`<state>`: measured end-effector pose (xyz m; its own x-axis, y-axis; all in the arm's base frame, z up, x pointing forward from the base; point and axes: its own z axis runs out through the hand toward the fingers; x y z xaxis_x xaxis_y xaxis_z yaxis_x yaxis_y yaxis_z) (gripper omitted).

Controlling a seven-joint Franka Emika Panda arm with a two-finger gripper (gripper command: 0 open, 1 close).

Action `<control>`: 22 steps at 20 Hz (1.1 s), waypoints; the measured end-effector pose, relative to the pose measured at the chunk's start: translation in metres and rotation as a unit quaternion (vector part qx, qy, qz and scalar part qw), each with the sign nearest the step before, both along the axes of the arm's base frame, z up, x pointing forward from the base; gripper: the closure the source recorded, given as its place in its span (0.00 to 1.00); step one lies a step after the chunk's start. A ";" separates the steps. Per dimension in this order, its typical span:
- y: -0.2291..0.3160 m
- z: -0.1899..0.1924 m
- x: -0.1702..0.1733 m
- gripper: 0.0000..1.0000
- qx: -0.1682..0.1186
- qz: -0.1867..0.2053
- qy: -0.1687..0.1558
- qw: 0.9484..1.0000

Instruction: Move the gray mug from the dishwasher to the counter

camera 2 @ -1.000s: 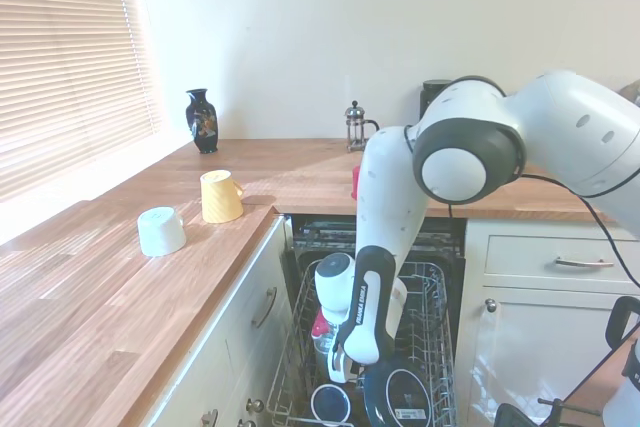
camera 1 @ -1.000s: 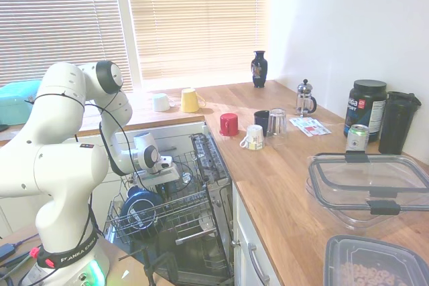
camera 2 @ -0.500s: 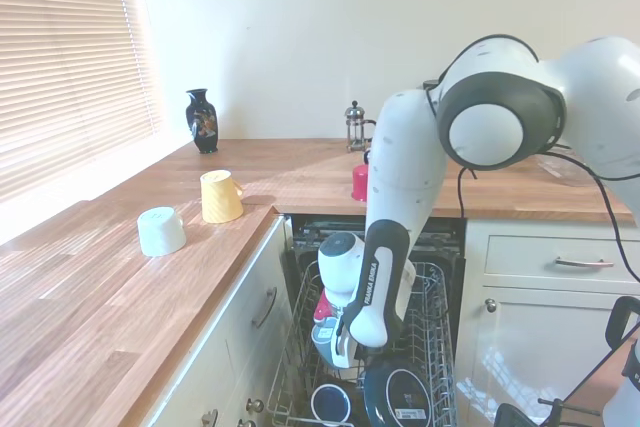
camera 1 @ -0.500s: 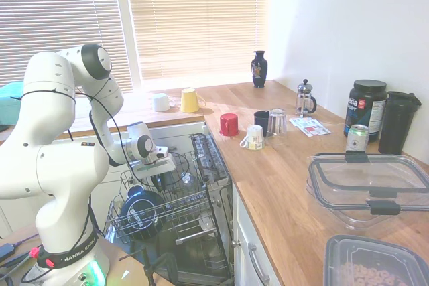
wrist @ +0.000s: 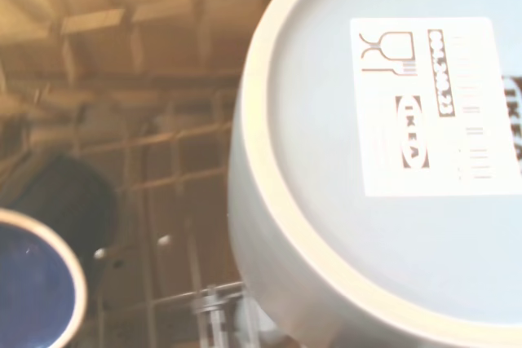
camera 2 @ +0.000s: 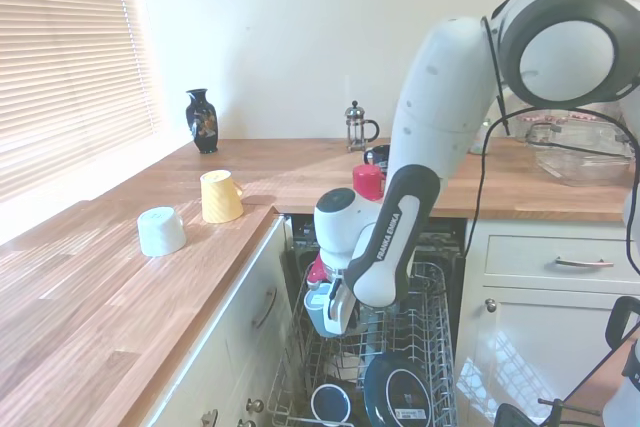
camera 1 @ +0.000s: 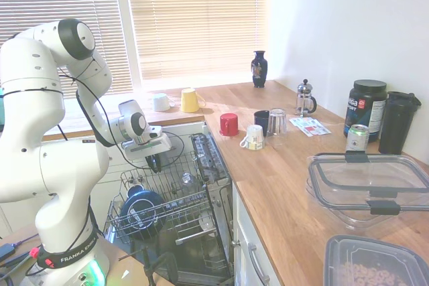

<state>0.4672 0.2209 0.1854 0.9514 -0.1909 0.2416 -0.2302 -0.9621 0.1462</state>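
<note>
Above the pulled-out rack of the dishwasher (camera 1: 175, 195), in the first exterior view, the gripper (camera 1: 154, 160) hangs with something dark between its fingers. That is the gray mug (camera 1: 155, 163), though this view shows too little of it to judge the grasp. Beyond the fingers, away from the arm, runs the counter (camera 1: 281, 179), carrying a red mug (camera 1: 228, 124), a black mug (camera 1: 261, 122), a glass and a French press. Its nearest bare wood lies level with the gripper, past the rack edge.

From the second exterior view, the fingers (camera 2: 338, 309) are closed on the gray mug (camera 2: 318, 309), which hangs clear of the wires. A dark-blue bowl (camera 2: 398, 399) sits in the rack below the fingers. To the side of the fingers lies the counter (camera 2: 150, 287), where a yellow cup (camera 2: 221, 196) and a white cup (camera 2: 161, 231) stand upside down. I would raise the mug until it clears the counter edge, keep the wrist steady and travel slowly, since a glazed mug can slip.

Close up, the wrist view is filled by the gray mug (wrist: 391, 160), its base bearing a white label. Blurred rack wires and a blue rim lie beyond it.
</note>
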 end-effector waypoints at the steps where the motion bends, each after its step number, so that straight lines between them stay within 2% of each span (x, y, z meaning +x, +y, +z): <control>1: -0.002 0.013 0.001 1.00 0.001 -0.004 -0.005 1.000; 3: -0.009 0.043 0.006 1.00 0.005 -0.016 -0.015 1.000; 6: -0.029 0.094 0.018 1.00 0.026 -0.041 -0.028 0.998; 10: -0.065 0.153 0.039 1.00 0.053 -0.087 -0.045 0.994; 17: -0.116 0.168 0.060 1.00 0.078 -0.148 -0.047 0.985; 22: -0.116 0.178 0.079 1.00 0.091 -0.159 -0.057 0.981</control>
<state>0.5463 0.1047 0.3634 0.8060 -0.5231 0.2770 -0.5274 -0.8471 -0.0652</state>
